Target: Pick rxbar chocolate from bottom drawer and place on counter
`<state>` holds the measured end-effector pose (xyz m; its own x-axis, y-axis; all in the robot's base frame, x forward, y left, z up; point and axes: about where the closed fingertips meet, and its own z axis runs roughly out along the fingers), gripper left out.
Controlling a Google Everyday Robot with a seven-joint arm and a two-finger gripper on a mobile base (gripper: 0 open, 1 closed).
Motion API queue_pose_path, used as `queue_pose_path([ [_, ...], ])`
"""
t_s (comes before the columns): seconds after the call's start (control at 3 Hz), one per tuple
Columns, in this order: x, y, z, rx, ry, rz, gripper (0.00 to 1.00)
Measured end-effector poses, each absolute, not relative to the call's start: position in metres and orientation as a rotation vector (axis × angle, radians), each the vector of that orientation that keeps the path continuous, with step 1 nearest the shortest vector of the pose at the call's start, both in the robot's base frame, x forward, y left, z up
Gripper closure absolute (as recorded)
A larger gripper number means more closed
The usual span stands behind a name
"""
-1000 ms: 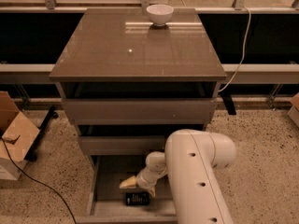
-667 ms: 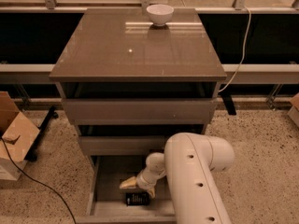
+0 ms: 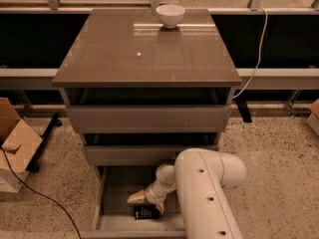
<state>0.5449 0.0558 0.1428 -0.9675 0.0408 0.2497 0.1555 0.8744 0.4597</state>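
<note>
While the gripper (image 3: 140, 198) hangs low inside the open bottom drawer (image 3: 115, 183), right over the rear edge of the rxbar chocolate (image 3: 146, 212), we judge the step in hand to be the grasp itself. The gripper is parted, but we cannot tell whether it touches the bar. To do this well, we would settle squarely over the bar's narrow width and reach right down to the drawer floor, since so flat a thing gives little to catch. We would then lift straight up and clear the drawer fronts above before swinging to the counter (image 3: 149, 54). The bar itself is small, flat and black, with faint pale print. It lies flat near the front of the grey floor, beside the white arm (image 3: 204, 193).
</note>
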Motion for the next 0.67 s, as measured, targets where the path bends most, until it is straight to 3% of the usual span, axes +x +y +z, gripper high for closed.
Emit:
queue_pose_path([
  [0.33,0.5441,0.057,0.1367,-0.158,-2.796,-0.73,0.0],
  [0.67,0.5432,0.0578,0.1338,-0.163,-2.787,-0.737,0.19],
])
